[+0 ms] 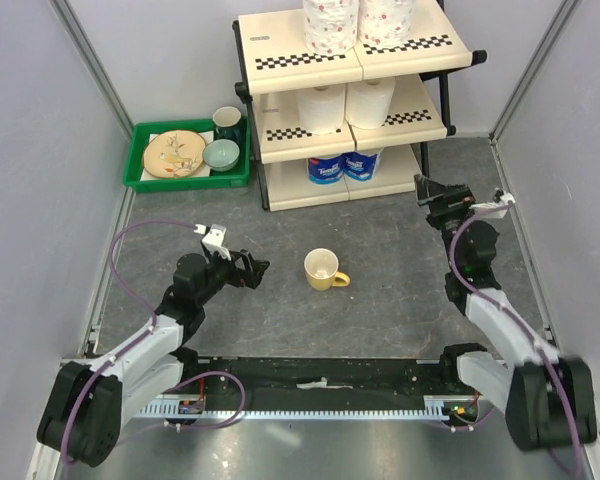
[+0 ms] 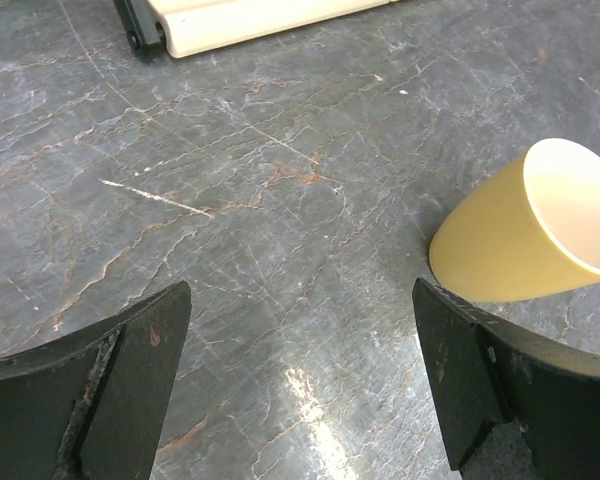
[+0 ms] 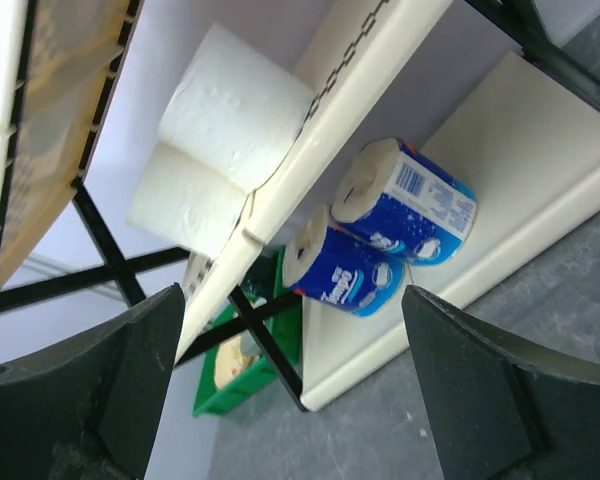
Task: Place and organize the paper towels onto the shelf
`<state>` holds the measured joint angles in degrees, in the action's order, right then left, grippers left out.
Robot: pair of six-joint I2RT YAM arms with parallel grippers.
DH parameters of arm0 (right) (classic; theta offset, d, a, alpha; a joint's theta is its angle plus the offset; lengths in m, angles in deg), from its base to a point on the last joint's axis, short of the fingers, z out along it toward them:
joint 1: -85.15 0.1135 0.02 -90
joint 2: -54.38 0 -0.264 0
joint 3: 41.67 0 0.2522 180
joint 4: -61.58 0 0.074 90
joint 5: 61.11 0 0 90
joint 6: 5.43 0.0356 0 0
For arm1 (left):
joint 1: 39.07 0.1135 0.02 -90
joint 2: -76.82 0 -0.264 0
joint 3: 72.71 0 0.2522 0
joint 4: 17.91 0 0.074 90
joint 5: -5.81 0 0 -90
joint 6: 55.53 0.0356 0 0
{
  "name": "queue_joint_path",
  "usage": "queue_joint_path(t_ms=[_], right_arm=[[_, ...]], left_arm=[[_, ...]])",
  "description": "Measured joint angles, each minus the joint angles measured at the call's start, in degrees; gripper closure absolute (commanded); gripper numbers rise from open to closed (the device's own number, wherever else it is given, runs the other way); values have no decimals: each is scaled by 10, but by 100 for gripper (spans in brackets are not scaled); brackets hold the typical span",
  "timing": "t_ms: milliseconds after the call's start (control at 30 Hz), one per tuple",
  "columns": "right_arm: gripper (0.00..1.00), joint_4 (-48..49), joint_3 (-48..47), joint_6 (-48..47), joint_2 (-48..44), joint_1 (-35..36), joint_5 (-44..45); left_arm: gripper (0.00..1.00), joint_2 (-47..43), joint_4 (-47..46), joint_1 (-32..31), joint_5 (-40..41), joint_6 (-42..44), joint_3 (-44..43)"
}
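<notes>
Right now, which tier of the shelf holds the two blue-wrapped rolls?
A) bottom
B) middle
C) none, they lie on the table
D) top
A: the blue-wrapped rolls stand side by side on the lowest panel of the shelf, beneath the plain pair.

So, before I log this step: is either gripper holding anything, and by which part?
Nothing is held: the left gripper and right gripper are both open and empty.
</notes>
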<state>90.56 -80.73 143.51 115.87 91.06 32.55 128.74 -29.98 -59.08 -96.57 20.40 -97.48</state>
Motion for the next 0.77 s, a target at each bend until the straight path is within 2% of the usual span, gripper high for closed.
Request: queue_joint_path(t_ms=[167,300,533,767], right_arm=[[2,-230,2,-75,-224,5,-2],[2,-389,-12,-132,-341,5,-3],[2,-612,-16,-193,-459,5,-13],[2,-686,-16,-208,-501,5,-19]], left_arm=[[1,-10,2,0,8,0,0],[2,-14,2,0,10,0,0],[3,-13,2,0,14,0,0],[5,-13,2,0,13,0,0]])
